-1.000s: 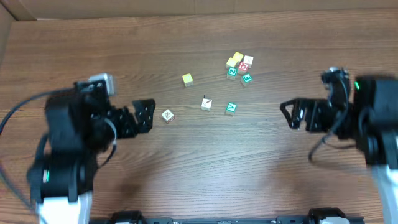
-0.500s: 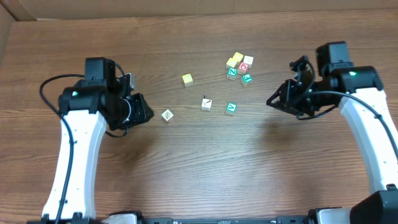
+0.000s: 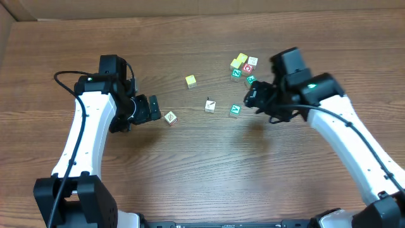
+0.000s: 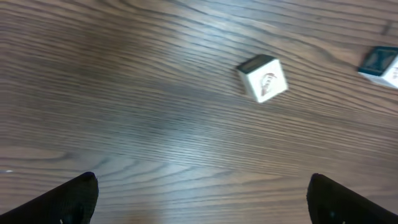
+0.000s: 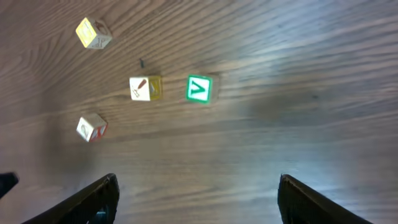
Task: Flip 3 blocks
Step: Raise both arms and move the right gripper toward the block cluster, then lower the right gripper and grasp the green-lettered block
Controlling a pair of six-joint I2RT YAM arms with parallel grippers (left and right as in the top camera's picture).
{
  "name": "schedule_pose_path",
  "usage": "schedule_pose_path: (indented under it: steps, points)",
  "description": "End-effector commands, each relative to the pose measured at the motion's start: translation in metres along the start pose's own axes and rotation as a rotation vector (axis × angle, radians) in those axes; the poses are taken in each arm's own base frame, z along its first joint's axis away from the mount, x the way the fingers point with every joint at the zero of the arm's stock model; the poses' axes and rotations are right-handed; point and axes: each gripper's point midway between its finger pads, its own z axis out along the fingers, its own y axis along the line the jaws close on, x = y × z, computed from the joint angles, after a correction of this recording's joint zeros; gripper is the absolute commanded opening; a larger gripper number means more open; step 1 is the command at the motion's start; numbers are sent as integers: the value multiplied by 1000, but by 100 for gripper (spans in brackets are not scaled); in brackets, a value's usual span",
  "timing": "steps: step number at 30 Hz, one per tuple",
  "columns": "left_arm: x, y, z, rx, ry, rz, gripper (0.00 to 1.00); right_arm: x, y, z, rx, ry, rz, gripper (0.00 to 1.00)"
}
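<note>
Three small cream blocks lie in a row mid-table. The left block [image 3: 170, 118] [image 4: 263, 78] has a thin drawn mark, and my left gripper [image 3: 150, 109] [image 4: 202, 202] stands open just left of it without touching. The middle block [image 3: 210, 106] [image 5: 145, 88] shows a dark mark on top. The right block [image 3: 235, 110] [image 5: 199, 88] shows a green face with a V. My right gripper [image 3: 255, 103] [image 5: 199, 198] hangs open just right of the green-faced block, with nothing between its fingers. The right wrist view also takes in the left block [image 5: 91, 128].
A plain yellow cube [image 3: 190, 80] [image 5: 93, 33] sits behind the row. A cluster of yellow, red and green letter cubes [image 3: 243, 67] lies at the back, close to my right arm. The cardboard wall [image 3: 19, 9] edges the far left corner.
My right arm has swung left to the green-faced block. My left arm has edged right toward the left block. Both grippers were open half a second ago and still stand open.
</note>
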Motion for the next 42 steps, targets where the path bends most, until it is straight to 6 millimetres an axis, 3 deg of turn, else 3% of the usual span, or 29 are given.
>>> schedule_pose_path:
  steps: [1,5,15,26,36,40,42]
  points:
    - [-8,5,-3,-45,-29,12,100,-2,0,14,79,-59,41,83]
    - [-8,5,-3,-44,-28,12,100,1,6,33,107,-60,4,86]
    - [-8,5,-3,-44,-28,12,100,3,-2,99,176,5,-1,82]
    - [-8,5,-3,-44,-28,12,100,-5,-2,137,167,-3,-1,65]
    - [-8,5,-3,-44,-28,12,100,-1,-7,166,184,16,-8,66]
    - [-8,5,-3,-44,-28,12,100,-2,-7,168,181,14,-7,46]
    - [-8,5,-3,-44,-28,12,100,-1,-7,168,184,17,-9,43]
